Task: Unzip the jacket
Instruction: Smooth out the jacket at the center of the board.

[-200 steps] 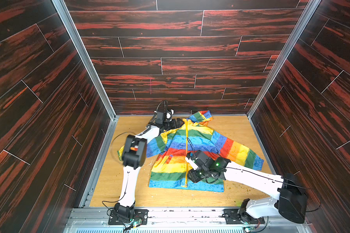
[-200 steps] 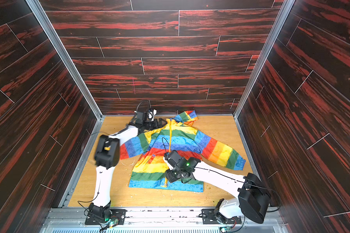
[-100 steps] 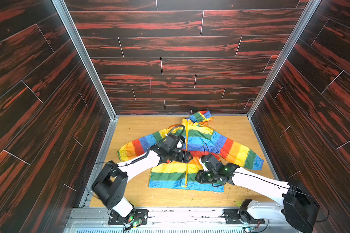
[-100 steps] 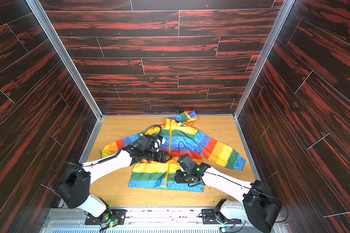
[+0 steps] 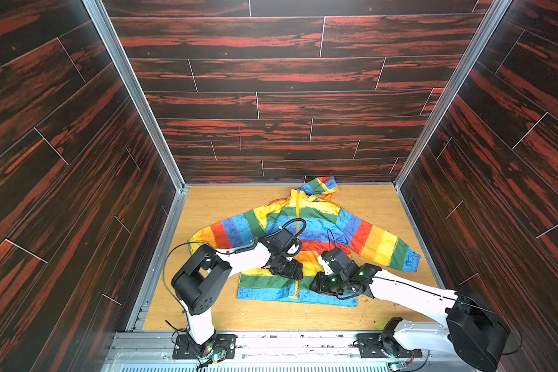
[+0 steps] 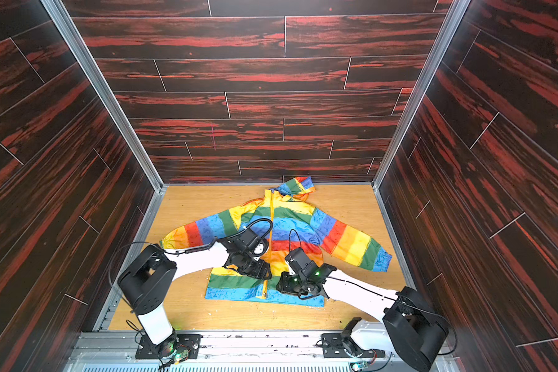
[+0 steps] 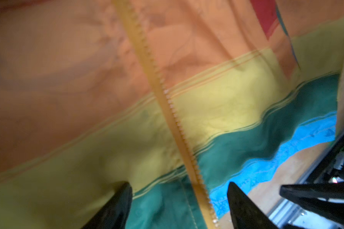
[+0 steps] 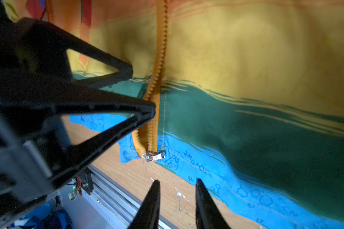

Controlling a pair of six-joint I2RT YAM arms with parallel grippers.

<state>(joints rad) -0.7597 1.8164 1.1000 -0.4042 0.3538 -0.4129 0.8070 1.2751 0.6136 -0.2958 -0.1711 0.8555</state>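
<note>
The left arm [image 5: 239, 257] has swung back from the collar to the jacket's lower front, and the right gripper [image 5: 318, 285] has dropped to the hem. In both top views the jacket [image 5: 319, 225] [image 6: 290, 225] lies flat, front up, hood toward the back wall, on the wooden table [image 5: 239, 206], boxed in by dark red-streaked plank walls [image 5: 271, 96]. The left gripper [image 5: 295, 273] points down beside the zipper [image 5: 297, 219], with the right gripper just across it and both sets of fingertips hidden.

The left wrist view is blurred. Its jaws are spread, straddling the zipper [image 7: 167, 99] over green fabric.

In the right wrist view the jaws stand slightly apart and empty above bare wood. The silver slider [image 8: 154, 156] sits at the blue hem, and the left fingers [image 8: 143, 108] straddle the zipper tape.
</note>
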